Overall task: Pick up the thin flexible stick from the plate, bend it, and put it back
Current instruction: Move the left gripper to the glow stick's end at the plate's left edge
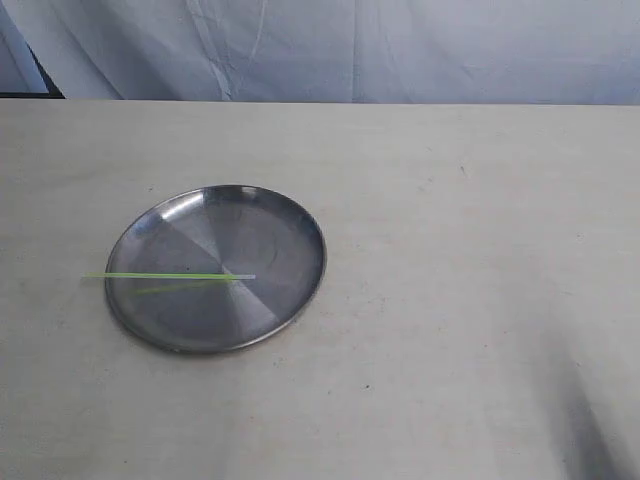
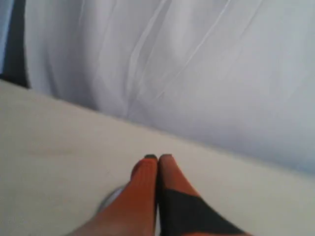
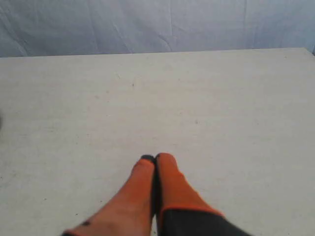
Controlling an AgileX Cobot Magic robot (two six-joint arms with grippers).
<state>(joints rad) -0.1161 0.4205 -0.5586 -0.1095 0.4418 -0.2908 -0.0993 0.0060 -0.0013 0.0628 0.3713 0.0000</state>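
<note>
Two grippers, each seen only from its own wrist camera. The left gripper (image 2: 158,158) and the right gripper (image 3: 155,158) both have their orange fingers pressed together with nothing between them, poised above the pale table (image 1: 470,300); neither appears in the exterior view. Farther out, on the left half of the table, sits the plate (image 1: 250,230), with the thin flexible stick (image 1: 168,276) lying straight across it. The stick's long axis runs side to side, almost level. Its green end juts past the plate's left rim, and its pale end stops near the plate's middle. By this layout the left arm is judged nearer, and the overhanging green end looks the easiest place to pinch. Beyond the table's far edge hangs a cloth backdrop (image 1: 400,50).
</note>
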